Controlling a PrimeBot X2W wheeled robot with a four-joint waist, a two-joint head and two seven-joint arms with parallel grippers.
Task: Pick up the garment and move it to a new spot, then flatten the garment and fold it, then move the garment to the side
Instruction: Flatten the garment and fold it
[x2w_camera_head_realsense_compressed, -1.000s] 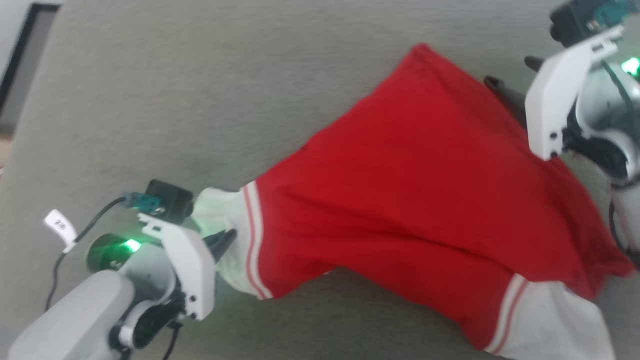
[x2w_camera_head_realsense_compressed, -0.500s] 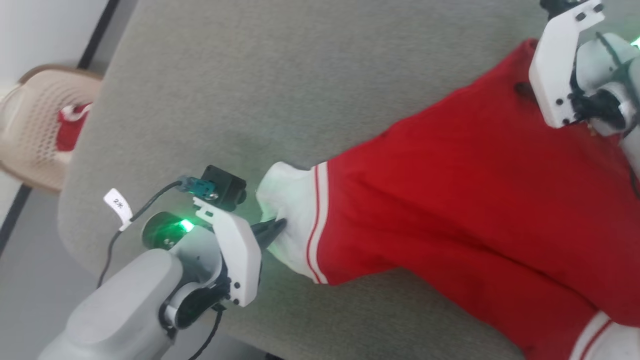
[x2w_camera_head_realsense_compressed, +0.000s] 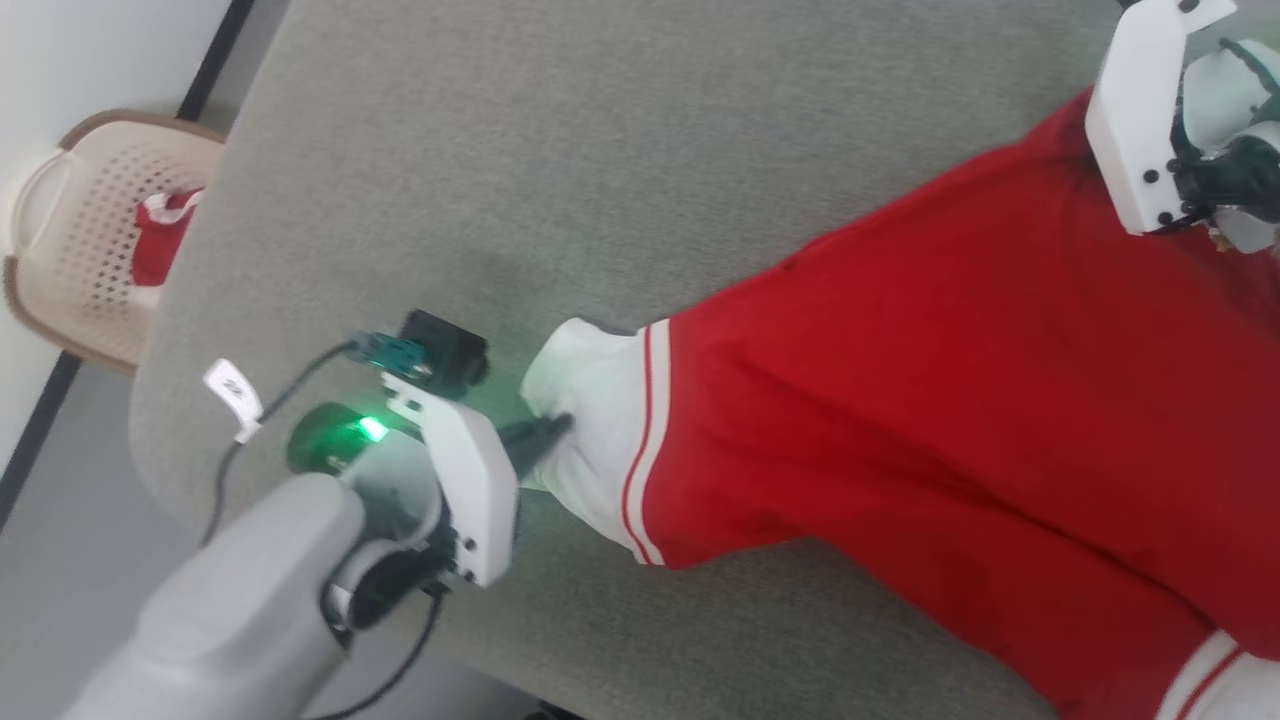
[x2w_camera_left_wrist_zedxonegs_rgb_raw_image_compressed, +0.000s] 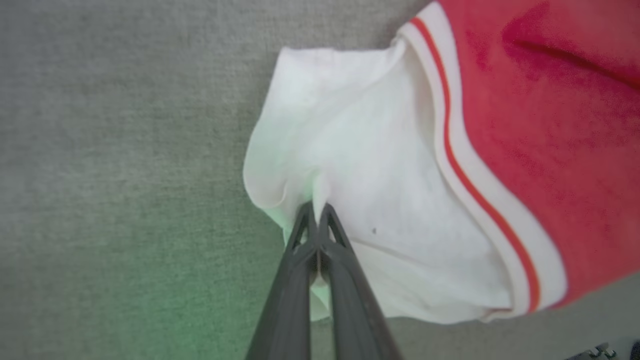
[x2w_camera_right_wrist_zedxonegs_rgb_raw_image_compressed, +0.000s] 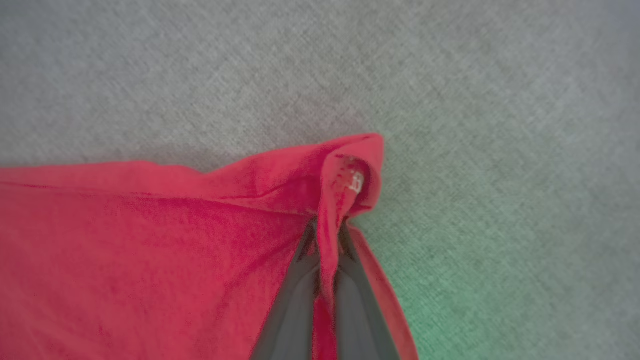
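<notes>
Both ends of the soft red short-sleeved shirt with white sleeves (x2w_camera_head_realsense_compressed: 900, 420) are gripped: the left pincer (x2w_camera_left_wrist_zedxonegs_rgb_raw_image_compressed: 316, 212) clamps a sleeve edge, the right pincer (x2w_camera_right_wrist_zedxonegs_rgb_raw_image_compressed: 327, 235) a red corner. It stretches between them over the grey fabric tabletop (x2w_camera_head_realsense_compressed: 600, 150). Seemingly mid-move; next, lift it off the tabletop.

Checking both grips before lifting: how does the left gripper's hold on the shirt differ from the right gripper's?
The left gripper pinches the white sleeve; the right gripper pinches a red corner. The left gripper's fingertips stand bare at the sleeve's edge; a red fold drapes between and over the right gripper's. Both are shut on the garment, over the grey surface.
</notes>
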